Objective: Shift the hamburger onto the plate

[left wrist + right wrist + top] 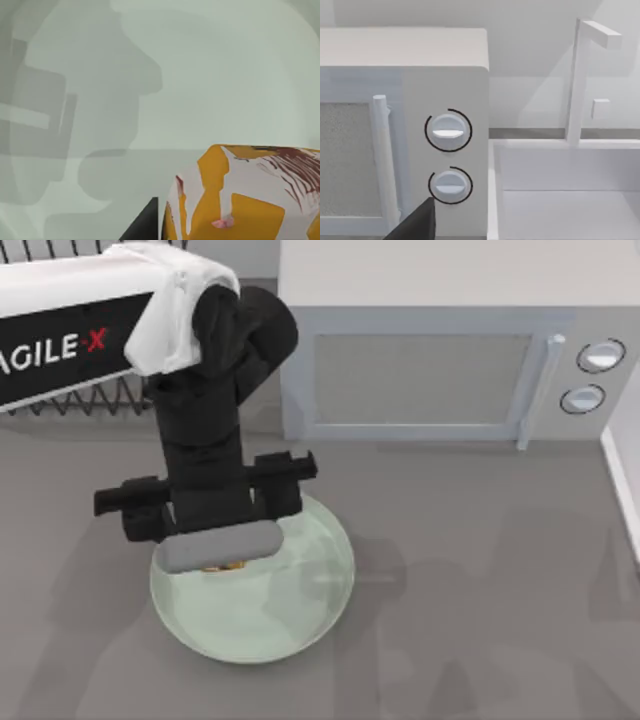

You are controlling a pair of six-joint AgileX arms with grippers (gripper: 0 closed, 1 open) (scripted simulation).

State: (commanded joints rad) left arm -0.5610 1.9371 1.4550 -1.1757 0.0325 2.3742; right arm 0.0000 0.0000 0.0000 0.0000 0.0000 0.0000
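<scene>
Left arm: reaches from the top view's upper left down over the plate, its pincer poised above the plate's rear left part.

Left pincer, state: cannot tell whether clenched or released; its tips are hidden under the wrist in the top view, and the left wrist view shows one dark finger just beside the hamburger.

Hamburger: white wrap with orange-yellow blotches and dark red streaks, directly beneath the pincer and over the plate's pale green floor; a sliver of it peeks from under the wrist. Whether it rests on the plate or hangs just above it cannot be told.

Plate: on the grey bench, in front of the microwave.

Right pincer: a dark finger shows near the microwave's two dials, beside a white sink.
</scene>
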